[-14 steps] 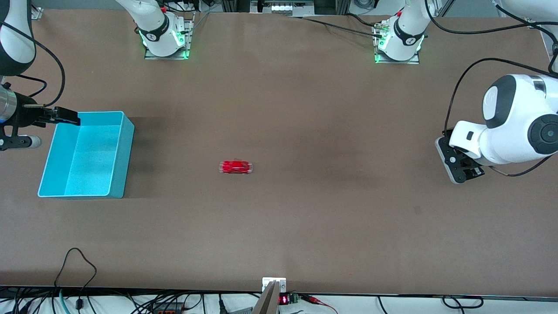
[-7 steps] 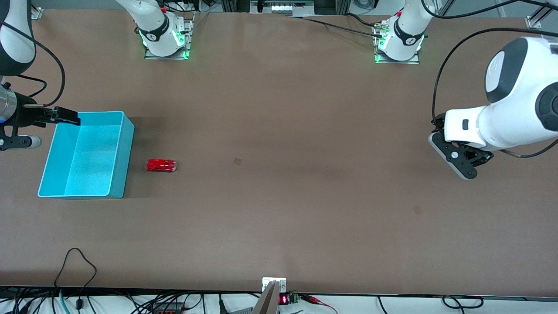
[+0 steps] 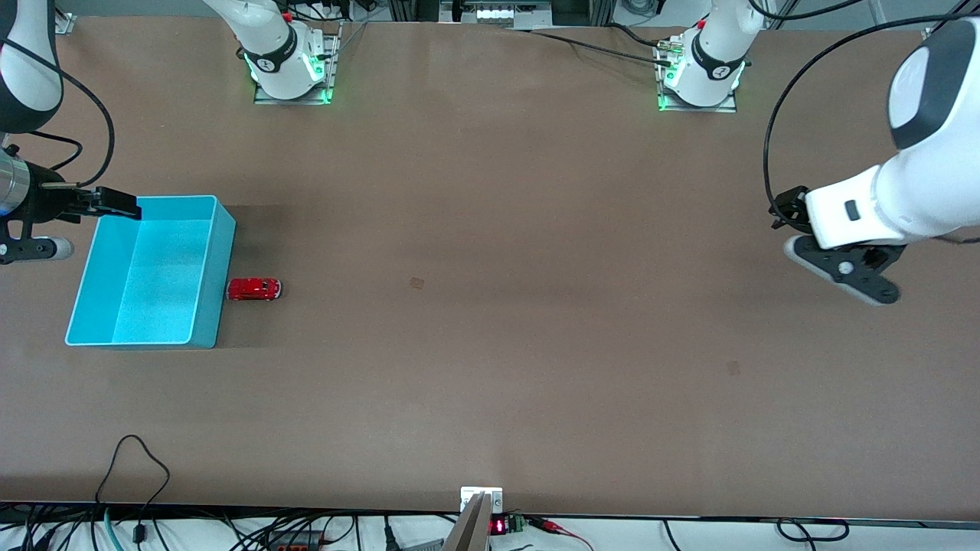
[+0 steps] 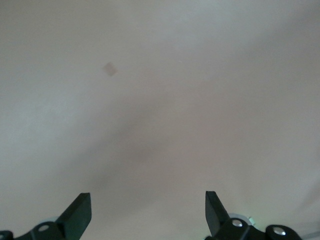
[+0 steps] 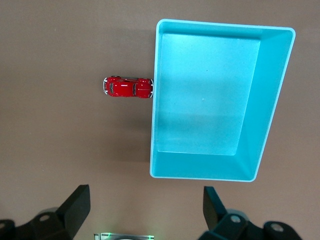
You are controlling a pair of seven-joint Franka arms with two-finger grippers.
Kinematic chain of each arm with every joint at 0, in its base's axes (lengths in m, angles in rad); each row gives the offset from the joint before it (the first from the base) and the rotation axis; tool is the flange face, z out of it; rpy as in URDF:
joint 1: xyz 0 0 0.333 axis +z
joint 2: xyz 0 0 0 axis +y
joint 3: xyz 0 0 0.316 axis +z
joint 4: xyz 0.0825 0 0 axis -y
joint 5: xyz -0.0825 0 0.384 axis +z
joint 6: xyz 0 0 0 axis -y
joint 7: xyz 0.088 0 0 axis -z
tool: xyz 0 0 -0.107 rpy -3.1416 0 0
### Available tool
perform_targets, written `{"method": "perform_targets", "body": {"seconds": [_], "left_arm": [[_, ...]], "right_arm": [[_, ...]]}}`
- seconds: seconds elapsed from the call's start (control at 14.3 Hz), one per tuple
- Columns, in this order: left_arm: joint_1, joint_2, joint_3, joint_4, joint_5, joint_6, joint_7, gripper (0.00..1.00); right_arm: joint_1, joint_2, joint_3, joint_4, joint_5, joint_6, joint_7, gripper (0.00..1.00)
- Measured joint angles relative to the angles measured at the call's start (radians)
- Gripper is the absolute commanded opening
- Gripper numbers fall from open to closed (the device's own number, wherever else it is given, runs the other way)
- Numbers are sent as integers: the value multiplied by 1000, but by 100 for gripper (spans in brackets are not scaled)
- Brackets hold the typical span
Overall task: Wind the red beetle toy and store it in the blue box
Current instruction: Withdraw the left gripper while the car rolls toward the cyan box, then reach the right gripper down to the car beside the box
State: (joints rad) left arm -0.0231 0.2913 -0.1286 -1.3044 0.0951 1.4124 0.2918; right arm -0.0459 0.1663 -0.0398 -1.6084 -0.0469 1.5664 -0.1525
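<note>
The red beetle toy (image 3: 254, 288) (image 5: 127, 87) stands on the table, its nose against the outer wall of the blue box (image 3: 222, 268) (image 5: 272, 95), on the side toward the left arm's end. The box is topless and holds nothing. My right gripper (image 3: 122, 205) (image 5: 146, 190) hangs open over the box's corner nearest the right arm's base, with nothing between its fingers. My left gripper (image 3: 846, 273) (image 4: 148, 197) is open and raised over bare table at the left arm's end, well away from the toy.
A small dark mark (image 3: 417, 283) (image 4: 110, 68) sits on the brown tabletop mid-table. The two arm bases (image 3: 291, 69) (image 3: 700, 73) stand along the back edge. Cables (image 3: 138, 459) trail at the table's edge nearest the camera.
The toy has rolled across the table from the middle to the box's wall. The left arm has lifted and drawn back toward its own end. The right arm has not moved.
</note>
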Motion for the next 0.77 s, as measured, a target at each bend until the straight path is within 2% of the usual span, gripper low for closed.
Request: {"method": "perform_targets", "body": {"seconds": [0.14, 0.28, 0.49, 0.77], "left_arm": [[-4, -56, 17, -26, -5, -3, -190, 100], [-25, -139, 49, -106, -17, 32, -322, 100], [-42, -239, 117, -243, -74, 129, -371, 100], [-37, -266, 158, -290, -93, 122, -371, 100]], "right_arm": [[0, 0, 0, 0, 0, -10, -4, 100], [0, 0, 0, 0, 1, -17, -5, 100], [0, 1, 0, -1, 4, -38, -6, 100], [0, 1, 0, -2, 11, -64, -40, 100]]}}
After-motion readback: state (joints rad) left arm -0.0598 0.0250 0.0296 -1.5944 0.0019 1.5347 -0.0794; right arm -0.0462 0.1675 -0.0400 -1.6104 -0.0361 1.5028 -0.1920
